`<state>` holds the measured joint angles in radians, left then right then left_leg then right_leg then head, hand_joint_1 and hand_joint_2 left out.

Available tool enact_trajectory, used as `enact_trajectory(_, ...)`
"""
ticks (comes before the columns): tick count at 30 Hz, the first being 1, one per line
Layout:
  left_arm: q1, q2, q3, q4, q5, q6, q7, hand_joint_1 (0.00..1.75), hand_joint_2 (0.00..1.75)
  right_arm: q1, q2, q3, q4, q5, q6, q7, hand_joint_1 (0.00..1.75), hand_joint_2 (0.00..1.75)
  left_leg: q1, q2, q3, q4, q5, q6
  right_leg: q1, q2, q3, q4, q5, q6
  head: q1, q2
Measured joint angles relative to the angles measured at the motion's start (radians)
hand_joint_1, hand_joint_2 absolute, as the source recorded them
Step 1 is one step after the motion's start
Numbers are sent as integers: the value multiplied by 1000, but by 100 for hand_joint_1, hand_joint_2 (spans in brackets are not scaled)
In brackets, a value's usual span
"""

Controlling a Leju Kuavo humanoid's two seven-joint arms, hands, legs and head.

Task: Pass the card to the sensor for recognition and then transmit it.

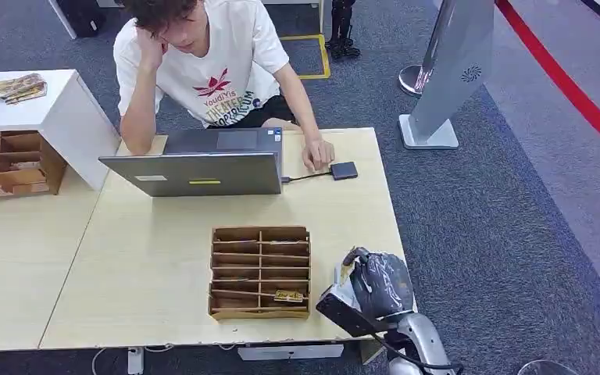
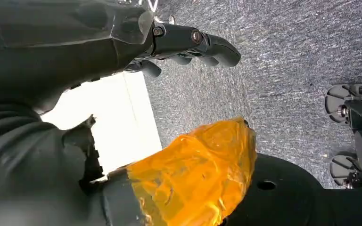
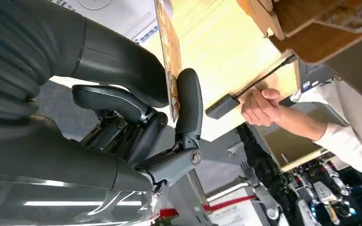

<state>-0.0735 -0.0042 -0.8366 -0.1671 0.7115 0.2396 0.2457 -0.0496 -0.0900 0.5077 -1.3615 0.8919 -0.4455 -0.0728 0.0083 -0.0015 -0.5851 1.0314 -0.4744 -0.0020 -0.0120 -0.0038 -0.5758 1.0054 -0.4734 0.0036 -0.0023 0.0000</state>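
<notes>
My right hand [image 1: 379,285] hovers at the table's front right corner, just right of the wooden organiser [image 1: 259,231]. It pinches a thin card [image 1: 347,271] upright between thumb and a finger; in the right wrist view the card [image 3: 171,70] appears edge-on in the right hand [image 3: 136,117]. The sensor [image 1: 344,169], a white card reader, lies at the table's front right, under my right hand, also seen as the sensor [image 3: 222,107]. My left hand [image 2: 136,42] hangs over the carpet, fingers apart and holding nothing, its thumb [image 2: 193,174] wrapped in orange tape.
A seated person leans on the far side of the table [image 1: 148,258], one hand [image 1: 317,153] beside a small black box cabled to a laptop. Another card [image 1: 288,296] lies in the organiser's front right slot. A second organiser [image 1: 8,164] stands far left. A grey floor stand [image 1: 453,78] is off to the right.
</notes>
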Motion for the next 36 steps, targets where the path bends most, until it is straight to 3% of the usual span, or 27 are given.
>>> enact_trajectory(5, 0, 0, 0, 0, 0, 0, 0, 0, 0, -3, -5, 21, 21, 28, -15, 8, 175, 175, 0, 0, 0, 0, 0, 0, 0, 0, 0, 0, 0, 0, 0, 0)
enact_trajectory(16, 0, 0, 0, 0, 1, -2, 3, 0, 0, -21, -26, 56, 53, 280, -174, 65, 175, 175, 0, 0, 0, 0, 0, 0, 0, 0, 0, 0, 0, 0, 0, 0)
enact_trajectory(26, -1, 0, -1, 0, 0, -11, 9, 0, 0, -66, -77, 103, 79, 506, -190, 103, 175, 175, 0, 0, 0, 0, 0, 0, 0, 0, 0, 0, 0, 0, 0, 0)
enact_trajectory(36, -2, 1, -3, 0, 0, -13, 9, 0, 0, -103, -119, 151, 107, 541, -184, 106, 175, 175, 0, 0, 0, 0, 0, 0, 0, 0, 0, 0, 0, 0, 0, 0)
